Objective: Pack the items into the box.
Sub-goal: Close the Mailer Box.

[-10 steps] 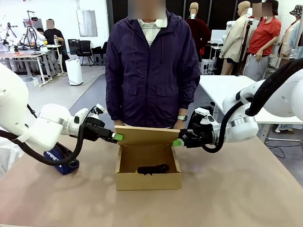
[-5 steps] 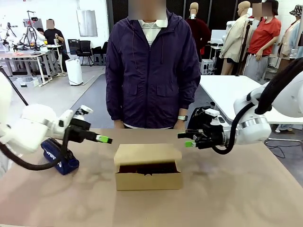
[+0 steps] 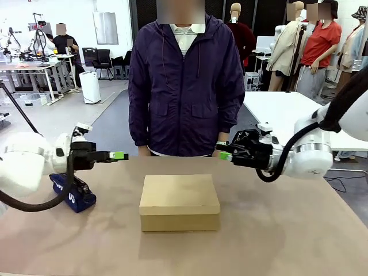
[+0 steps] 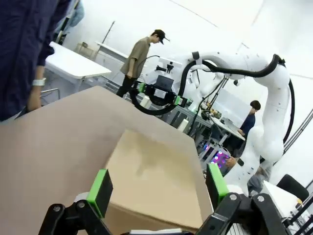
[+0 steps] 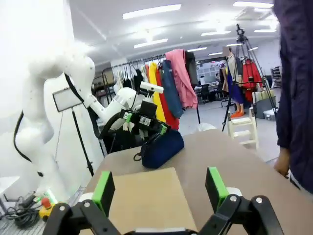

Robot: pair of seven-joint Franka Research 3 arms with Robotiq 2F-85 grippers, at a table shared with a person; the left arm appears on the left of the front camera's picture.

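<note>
The box (image 3: 179, 202) sits mid-tabletop with its flap lid lying flat and shut, nothing touching it. The left gripper (image 3: 118, 155) hangs off the box's left far corner, jaws spread wide and empty. The right gripper (image 3: 224, 155) hangs off its right far corner, also gaping and empty. A blue pouch (image 3: 72, 192) lies near the table's left edge. A person (image 3: 183, 80) stands at the far edge.
</note>
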